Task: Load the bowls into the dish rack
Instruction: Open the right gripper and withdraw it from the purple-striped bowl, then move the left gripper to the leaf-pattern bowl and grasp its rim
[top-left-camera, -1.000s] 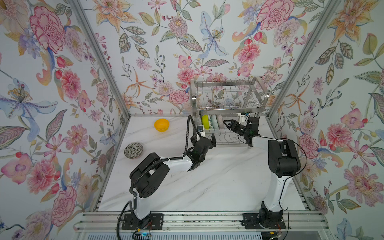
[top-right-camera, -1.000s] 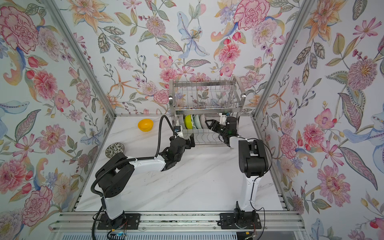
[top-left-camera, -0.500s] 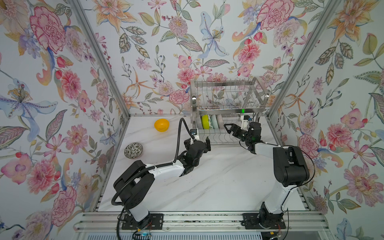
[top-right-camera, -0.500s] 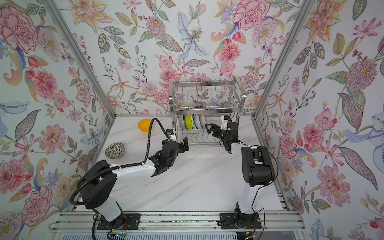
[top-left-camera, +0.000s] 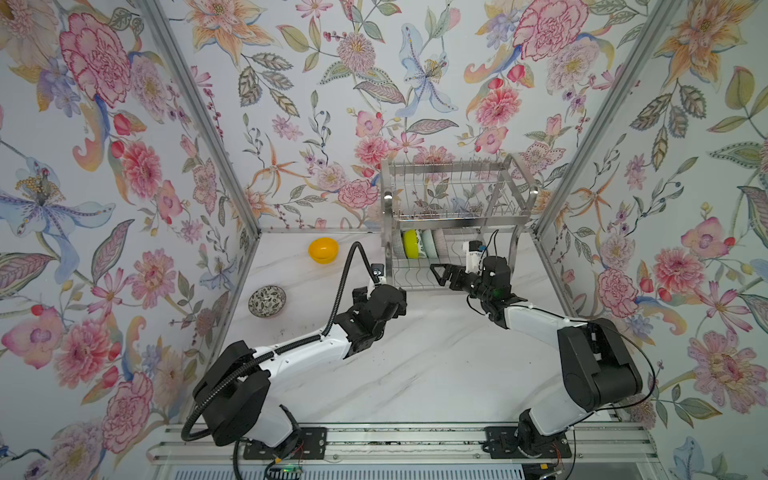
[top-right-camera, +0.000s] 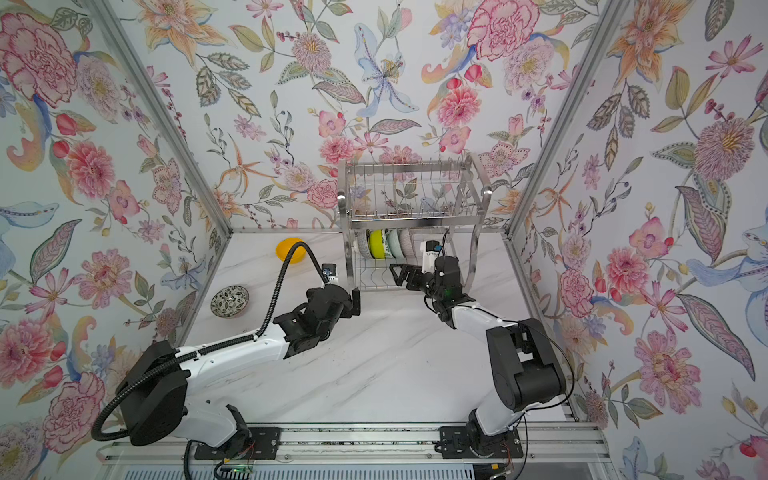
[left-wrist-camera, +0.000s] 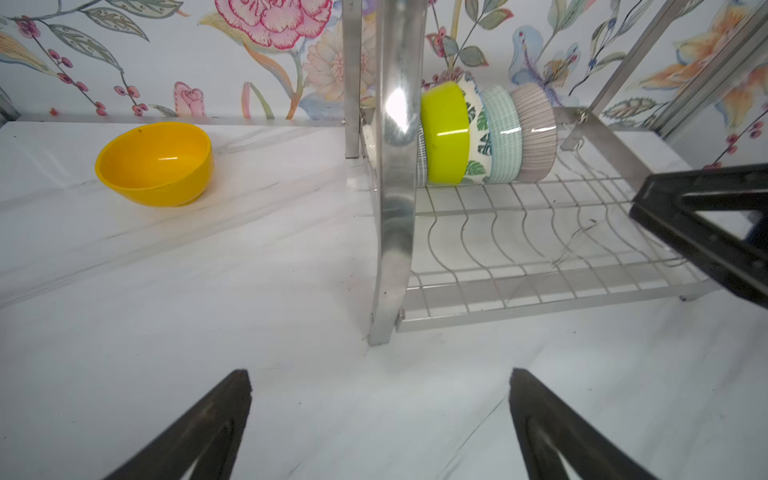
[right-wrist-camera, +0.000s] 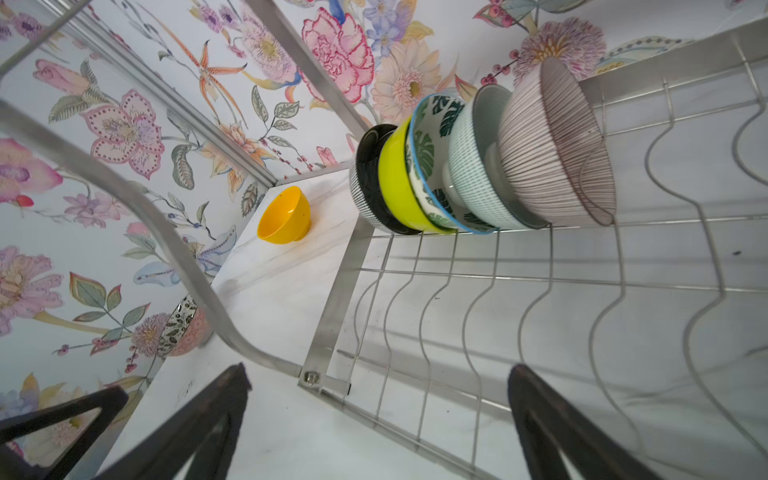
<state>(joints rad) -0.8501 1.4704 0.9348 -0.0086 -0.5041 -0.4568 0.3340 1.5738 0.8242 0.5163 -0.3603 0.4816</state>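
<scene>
From where I stood, the dish rack (top-left-camera: 453, 217) sat against the far edge of the worktop (top-left-camera: 415, 374), toward its far right corner. Five bowls were tipped on edge in a tight row at the left end of its lower tier: a dark striped bowl (right-wrist-camera: 368, 166), the lime-green bowl (left-wrist-camera: 446, 133), the leaf-print bowl (right-wrist-camera: 428, 166), the pale green bowl (right-wrist-camera: 469, 174) and the pinkish ribbed bowl (right-wrist-camera: 548, 145). The upper tier looked bare.

Two bowls were not yet loaded. The orange-yellow bowl (top-left-camera: 323, 249) sat upright by the far edge, just left of the rack. The speckled bowl (top-left-camera: 267, 301) sat near the left edge, well apart from it.

Both claws gripped nothing. The left claw (left-wrist-camera: 378, 374) hung spread wide above bare worktop, just in front of the rack's front left leg. The right claw (right-wrist-camera: 378, 370) was spread just as wide at the front of the lower tier, over its vacant wavy wires.

The orange-yellow bowl looked to me like smooth plastic. I judged it light and stiff, and likely to skate away if nudged. The rim seemed the best hold, with one finger inside the wall and one outside. The speckled bowl looked glazed and ceramic, so probably heavier, slippery and liable to chip against the steel. I would pinch it at the rim too and set it down gently.
</scene>
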